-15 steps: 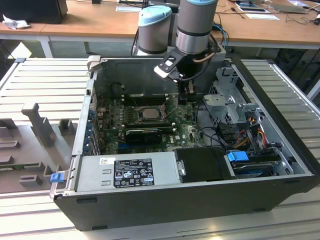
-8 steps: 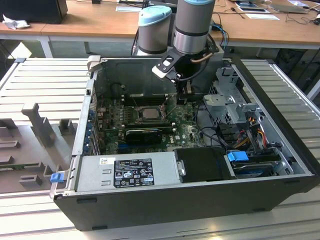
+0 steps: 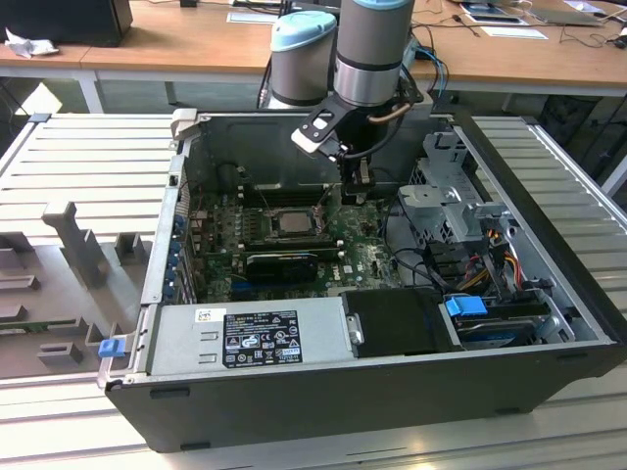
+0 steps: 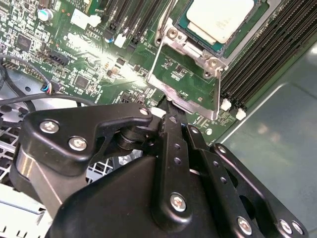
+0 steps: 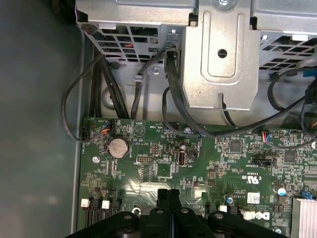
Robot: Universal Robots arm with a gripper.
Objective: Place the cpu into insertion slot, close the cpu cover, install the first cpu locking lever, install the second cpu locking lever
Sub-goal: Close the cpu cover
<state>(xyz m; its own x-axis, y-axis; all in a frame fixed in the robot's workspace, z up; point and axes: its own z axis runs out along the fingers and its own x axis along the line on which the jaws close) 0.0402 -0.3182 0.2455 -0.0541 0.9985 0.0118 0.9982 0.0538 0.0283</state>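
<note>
Closest in both wrist views are the black jaws. They are pressed together, with just a thin line between them. They pinch nothing. Their tip is down close to the green board (image 5: 148, 168), just beside a thin silver rod (image 4: 219, 89) that bends around a corner of the insertion slot (image 4: 190, 47).

The cpu (image 4: 218, 17) lies flat inside the insertion slot, pale and shiny on top. A bit of green shows around its edge. Long black strips (image 4: 267, 44) run along one side of the slot.

In the first wrist view, a round silver battery (image 5: 118, 147) sits on the board. Past the board there is a grey metal cage (image 5: 218, 49), and black cables (image 5: 74, 99) hang down from it to the board.

In the exterior view, the arm (image 3: 367, 59) reaches down into an open computer case (image 3: 294, 411). The jaws are low over the board, near the slot on the exterior view's right side. The cpu (image 3: 290, 221) shows as a pale square in the middle of the board. A long black card (image 3: 284, 262) lies just in front of it. A big grey power box (image 3: 250, 333) sits at the front of the case, and a blue clip (image 3: 465, 305) is off to its right in that view. The case rests on a ribbed grey counter (image 3: 88, 157).
</note>
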